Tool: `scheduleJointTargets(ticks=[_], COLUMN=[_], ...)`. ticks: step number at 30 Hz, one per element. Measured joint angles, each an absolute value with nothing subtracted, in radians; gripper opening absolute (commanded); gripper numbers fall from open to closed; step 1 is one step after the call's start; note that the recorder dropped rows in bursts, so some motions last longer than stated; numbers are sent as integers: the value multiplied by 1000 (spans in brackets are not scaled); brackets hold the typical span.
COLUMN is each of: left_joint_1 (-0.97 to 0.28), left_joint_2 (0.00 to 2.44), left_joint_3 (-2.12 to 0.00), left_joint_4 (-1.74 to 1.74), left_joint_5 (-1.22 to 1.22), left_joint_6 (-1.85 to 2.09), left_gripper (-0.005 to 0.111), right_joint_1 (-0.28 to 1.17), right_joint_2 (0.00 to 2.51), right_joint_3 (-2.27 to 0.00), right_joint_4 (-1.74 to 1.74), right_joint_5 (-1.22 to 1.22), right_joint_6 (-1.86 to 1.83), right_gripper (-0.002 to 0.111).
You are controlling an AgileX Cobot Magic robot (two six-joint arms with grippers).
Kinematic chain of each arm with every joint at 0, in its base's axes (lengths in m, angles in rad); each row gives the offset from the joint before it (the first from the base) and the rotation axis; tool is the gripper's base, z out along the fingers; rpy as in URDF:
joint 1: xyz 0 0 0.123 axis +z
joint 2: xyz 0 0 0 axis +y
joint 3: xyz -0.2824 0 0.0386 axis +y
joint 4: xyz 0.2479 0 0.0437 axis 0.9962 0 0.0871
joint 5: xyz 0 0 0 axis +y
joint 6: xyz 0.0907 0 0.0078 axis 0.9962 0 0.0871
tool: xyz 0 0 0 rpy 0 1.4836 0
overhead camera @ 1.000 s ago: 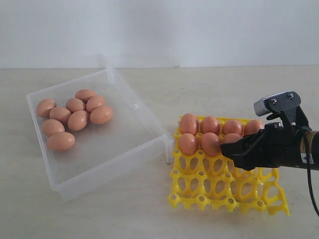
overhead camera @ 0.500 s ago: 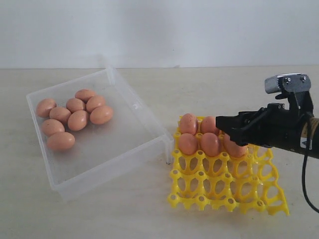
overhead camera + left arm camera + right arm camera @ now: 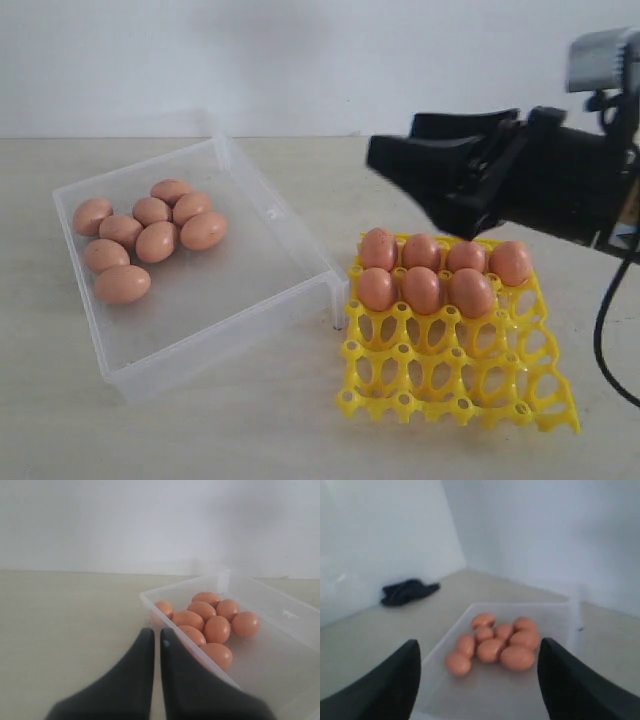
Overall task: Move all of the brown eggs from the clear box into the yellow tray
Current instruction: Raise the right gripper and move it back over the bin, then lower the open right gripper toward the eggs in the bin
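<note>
- While right gripper [image 3: 478,641] hangs apart, empty, near clear box [image 3: 250,275], clustered brown eggs [image 3: 150,235] inside risk a jaw cracking neighbours.
- Left gripper [image 3: 156,631]: pressed together, outside box.

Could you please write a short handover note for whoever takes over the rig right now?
Right gripper: open, empty, raised above the far side of the yellow tray, pointing toward the clear box.
Left gripper: shut, empty, pointed at the clear box from outside it.
Done: seven brown eggs sit in the yellow tray, with the far row full and three in the second row.
Left: nine brown eggs lie clustered in the clear box; nine tray cells are open.
</note>
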State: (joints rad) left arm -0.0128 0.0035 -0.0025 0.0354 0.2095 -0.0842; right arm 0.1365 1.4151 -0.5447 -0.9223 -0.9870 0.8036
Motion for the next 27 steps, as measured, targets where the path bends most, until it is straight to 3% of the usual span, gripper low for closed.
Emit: scheduleJointTargets(ticks=[7, 10, 18, 20, 23, 27], left_joint_1=[-13, -13, -13, -13, -13, -13], left_joint_2=[3, 3, 3, 3, 3, 3], left_joint_3=[-3, -3, -3, -3, -3, -3], left_joint_4=[35, 35, 35, 35, 35, 35], left_joint_5=[209, 209, 209, 209, 209, 209], left_joint_6=[-84, -84, -84, -84, -84, -84], left_gripper=[4, 4, 4, 4, 4, 4], right_joint_1=[540, 654, 716, 716, 716, 718], right_joint_2=[1450, 1526, 1819, 1866, 1919, 1980], right_joint_3=[-834, -978, -1266, -1324, -1400, -1450], right_joint_4=[-1402, -1502, -1537, -1540, -1637, -1712], right_joint_5=[-354, -231, -191, -216, -278, -376], right_joint_6=[1217, 1313, 1649, 1665, 1659, 1665], right_gripper=[59, 56, 13, 7, 10, 25])
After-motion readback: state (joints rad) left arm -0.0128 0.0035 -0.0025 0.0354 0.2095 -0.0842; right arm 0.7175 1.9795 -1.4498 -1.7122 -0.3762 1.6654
